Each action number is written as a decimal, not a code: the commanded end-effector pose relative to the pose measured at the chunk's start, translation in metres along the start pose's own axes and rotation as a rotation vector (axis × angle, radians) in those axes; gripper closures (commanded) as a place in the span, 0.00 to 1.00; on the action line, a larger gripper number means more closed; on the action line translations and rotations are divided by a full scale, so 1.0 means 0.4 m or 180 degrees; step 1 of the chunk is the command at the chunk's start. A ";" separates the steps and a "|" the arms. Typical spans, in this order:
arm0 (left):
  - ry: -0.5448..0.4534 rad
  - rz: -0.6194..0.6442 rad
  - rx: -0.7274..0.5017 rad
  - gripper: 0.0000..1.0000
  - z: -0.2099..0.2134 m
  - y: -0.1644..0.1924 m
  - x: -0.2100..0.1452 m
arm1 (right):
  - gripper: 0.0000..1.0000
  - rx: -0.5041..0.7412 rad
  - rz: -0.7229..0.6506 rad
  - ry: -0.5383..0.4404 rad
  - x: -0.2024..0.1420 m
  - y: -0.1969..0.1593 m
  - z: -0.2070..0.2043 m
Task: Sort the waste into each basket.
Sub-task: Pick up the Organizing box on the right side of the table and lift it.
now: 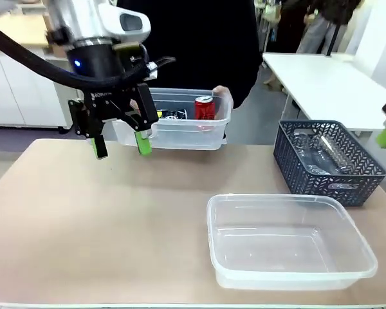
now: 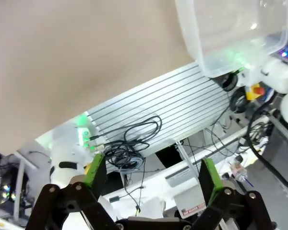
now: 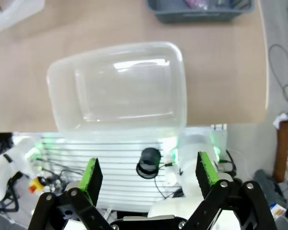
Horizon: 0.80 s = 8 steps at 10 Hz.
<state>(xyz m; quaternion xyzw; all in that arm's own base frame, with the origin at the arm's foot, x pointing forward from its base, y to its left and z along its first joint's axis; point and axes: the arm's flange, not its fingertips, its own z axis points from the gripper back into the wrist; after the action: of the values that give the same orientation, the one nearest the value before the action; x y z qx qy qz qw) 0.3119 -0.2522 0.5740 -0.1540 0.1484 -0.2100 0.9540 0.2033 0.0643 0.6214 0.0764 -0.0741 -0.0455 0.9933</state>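
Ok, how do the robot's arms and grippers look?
The left arm is white and silver, with a black hose and a blue light. The left gripper is black with green pads and white lettering. The right gripper is likewise black with green pads.

Red can (image 1: 204, 108), dark grey lattice basket (image 1: 327, 187)

The near tub (image 1: 276, 198) sits on the bench (image 1: 83, 219). Behind it to the right stands the lattice basket (image 1: 309, 180) with bottles (image 1: 321, 151) inside. Behind it to the left is the far tub (image 1: 180, 136), a can (image 1: 204, 107) in it.
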 end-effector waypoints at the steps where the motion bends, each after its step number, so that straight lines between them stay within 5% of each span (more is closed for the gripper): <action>1: -0.0231 0.0403 0.0079 0.00 -0.055 -0.048 0.059 | 0.00 -0.0243 0.0165 0.0160 0.022 0.006 -0.076; 3: -0.0956 0.1170 0.0017 0.00 -0.253 -0.119 0.131 | 0.00 -0.0283 0.0297 0.0656 -0.011 -0.062 -0.285; 4: -0.1220 0.1164 0.0076 0.00 -0.349 -0.157 0.163 | 0.00 -0.0252 0.0205 0.0910 -0.043 -0.112 -0.386; 6: -0.0942 0.1023 0.0213 0.00 -0.503 -0.183 0.208 | 0.00 -0.0082 0.0051 0.1186 -0.089 -0.147 -0.575; 7: -0.0479 0.0977 0.0033 0.00 -0.549 -0.181 0.215 | 0.00 -0.0124 -0.0077 0.1179 -0.095 -0.146 -0.620; 8: -0.1100 0.1037 0.0084 0.00 -0.451 -0.181 0.154 | 0.00 -0.0238 0.0082 0.1121 0.002 -0.086 -0.389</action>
<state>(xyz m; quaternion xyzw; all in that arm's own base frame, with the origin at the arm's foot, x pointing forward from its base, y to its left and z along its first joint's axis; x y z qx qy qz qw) 0.2680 -0.4028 0.3787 -0.1424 0.0441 -0.0411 0.9880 0.2392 0.0528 0.4475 0.0482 0.1231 -0.0273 0.9908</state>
